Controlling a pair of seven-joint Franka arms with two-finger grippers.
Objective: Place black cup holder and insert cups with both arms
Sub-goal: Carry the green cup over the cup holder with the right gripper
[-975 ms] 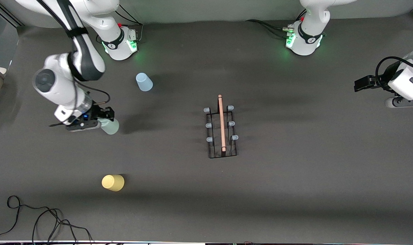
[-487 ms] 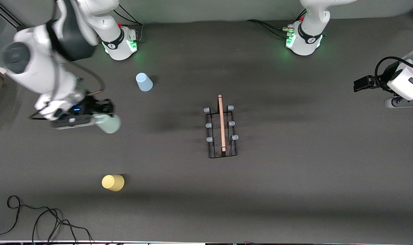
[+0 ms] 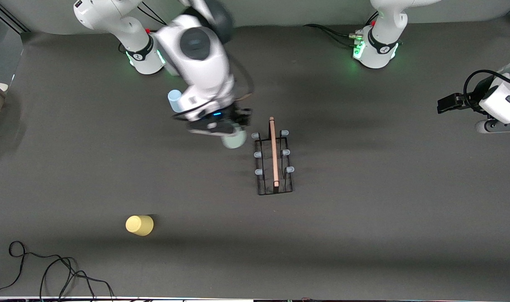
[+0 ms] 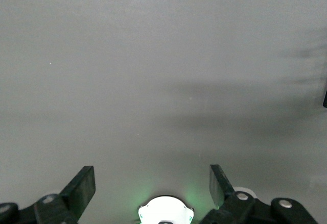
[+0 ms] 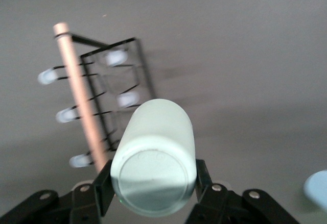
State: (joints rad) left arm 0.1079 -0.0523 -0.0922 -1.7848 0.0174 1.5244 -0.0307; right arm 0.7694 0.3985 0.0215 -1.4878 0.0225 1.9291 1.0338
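The black cup holder (image 3: 274, 162) stands mid-table with a wooden top bar and pale-tipped pegs; it also shows in the right wrist view (image 5: 97, 101). My right gripper (image 3: 234, 132) is shut on the pale green cup (image 3: 234, 139), held in the air just beside the holder's end nearest the arm bases; the right wrist view shows the cup (image 5: 153, 157) clamped between the fingers. The light blue cup (image 3: 174, 98) stands partly hidden by the right arm and shows in the right wrist view (image 5: 317, 189). The yellow cup (image 3: 139, 225) stands nearer the camera. My left gripper (image 3: 443, 103) waits open and empty at the left arm's end of the table, also in its wrist view (image 4: 150, 185).
A black cable (image 3: 49, 268) lies coiled at the table's front corner at the right arm's end. The left arm's green-lit base (image 3: 374, 48) stands at the back; the right arm's base (image 3: 143, 52) is beside the blue cup.
My right arm has lifted the pale green cup from the right arm's end of the table and swung it over to the cup holder. The left arm has not moved.
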